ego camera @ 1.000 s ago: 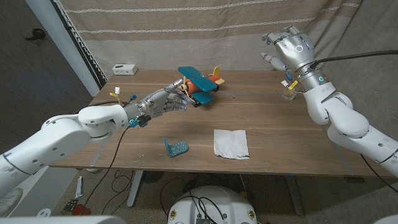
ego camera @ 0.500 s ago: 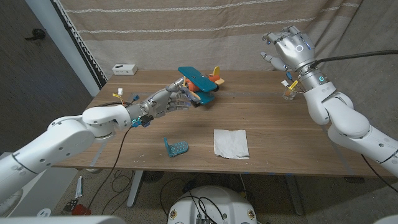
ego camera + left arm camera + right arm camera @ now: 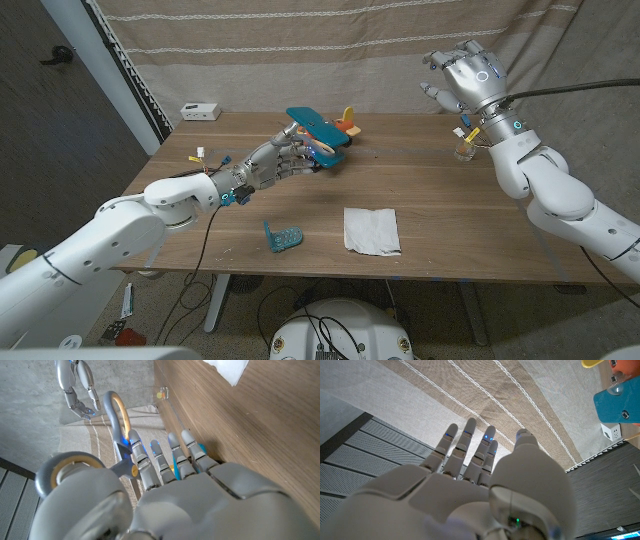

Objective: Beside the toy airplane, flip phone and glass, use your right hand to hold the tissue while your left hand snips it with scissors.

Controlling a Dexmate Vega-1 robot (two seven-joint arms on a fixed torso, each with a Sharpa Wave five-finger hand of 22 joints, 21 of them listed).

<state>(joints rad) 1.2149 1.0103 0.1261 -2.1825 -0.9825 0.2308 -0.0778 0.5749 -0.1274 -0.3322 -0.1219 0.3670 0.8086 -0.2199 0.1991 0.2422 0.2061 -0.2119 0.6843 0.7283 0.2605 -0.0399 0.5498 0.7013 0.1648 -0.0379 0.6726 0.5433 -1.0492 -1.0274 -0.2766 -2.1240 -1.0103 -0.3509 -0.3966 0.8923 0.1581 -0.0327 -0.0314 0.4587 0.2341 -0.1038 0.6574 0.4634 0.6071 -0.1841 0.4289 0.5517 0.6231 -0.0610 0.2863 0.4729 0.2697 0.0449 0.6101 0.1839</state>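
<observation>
Left hand (image 3: 283, 160) reaches across the table (image 3: 420, 180) to the toy airplane (image 3: 320, 130), fingers extended close together and touching it; the hand holds scissors. Teal flip phone (image 3: 282, 236) stands near the front edge, white tissue (image 3: 371, 229) flat just right of it. Glass (image 3: 463, 149) at far right. Right hand (image 3: 468, 78) raised above the glass, fingers apart, empty.

I see the white tissue (image 3: 372, 230) lying flat, lower centre-right; the scissors' grey loop handle (image 3: 118, 415) sits by the fingers.
</observation>
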